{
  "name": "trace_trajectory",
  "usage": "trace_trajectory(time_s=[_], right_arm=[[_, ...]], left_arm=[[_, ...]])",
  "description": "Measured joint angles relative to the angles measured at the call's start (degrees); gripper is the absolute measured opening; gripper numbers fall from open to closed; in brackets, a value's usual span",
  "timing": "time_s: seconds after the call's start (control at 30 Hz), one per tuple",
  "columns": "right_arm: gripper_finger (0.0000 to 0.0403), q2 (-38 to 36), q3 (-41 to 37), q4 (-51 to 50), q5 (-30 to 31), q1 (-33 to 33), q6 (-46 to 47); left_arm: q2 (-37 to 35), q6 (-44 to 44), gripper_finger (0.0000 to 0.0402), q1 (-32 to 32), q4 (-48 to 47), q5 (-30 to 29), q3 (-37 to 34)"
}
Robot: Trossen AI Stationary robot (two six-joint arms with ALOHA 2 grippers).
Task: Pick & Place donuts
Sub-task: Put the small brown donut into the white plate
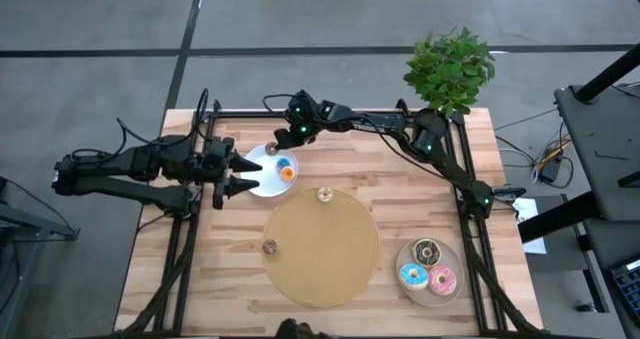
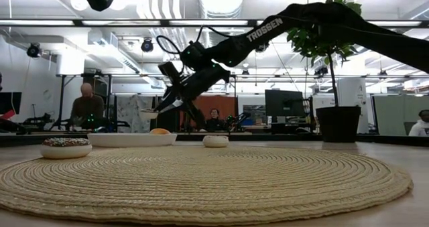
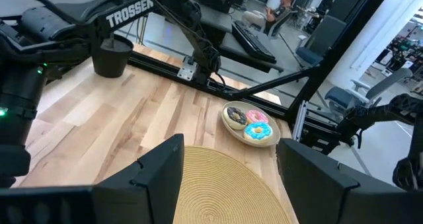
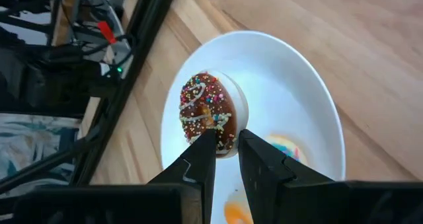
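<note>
My right gripper (image 4: 225, 143) is shut on a chocolate-brown sprinkled donut (image 4: 208, 115) above the far-left part of the white plate (image 1: 262, 174), lifted clear of it in the low view (image 2: 159, 108). Small orange and blue donuts (image 1: 285, 167) lie in that plate. Two more small donuts (image 1: 325, 194) (image 1: 269, 246) sit on the round tan board (image 1: 320, 247). A beige plate (image 1: 448, 295) holds the chocolate (image 1: 428, 251), blue (image 1: 411, 275) and pink (image 1: 442, 277) iced donuts. My left gripper (image 1: 236, 175) hangs open just left of the white plate. My right gripper pinches the sprinkled donut by its rim (image 4: 221, 143) between the two fingertips (image 4: 201, 159). The fingers slant down from the table's far right side. The donut stands on edge, its iced face turned sideways, lifted clear above the white plate (image 4: 310, 112).
A potted plant (image 1: 452, 64) stands at the far right corner. A black frame rail (image 1: 340, 114) runs along the table's far edge and down both sides. Bare wood lies near the left edge (image 1: 170, 269). People sit in the room behind the table (image 2: 86, 105).
</note>
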Motion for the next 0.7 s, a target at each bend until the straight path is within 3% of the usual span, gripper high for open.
trace_trajectory(time_s=[0.7], right_arm=[[0.0056,1.33,-0.12,0.13,0.42,0.01,0.2]], left_arm=[[0.41,-0.54,0.0213,0.0,0.01,-0.24,0.02]])
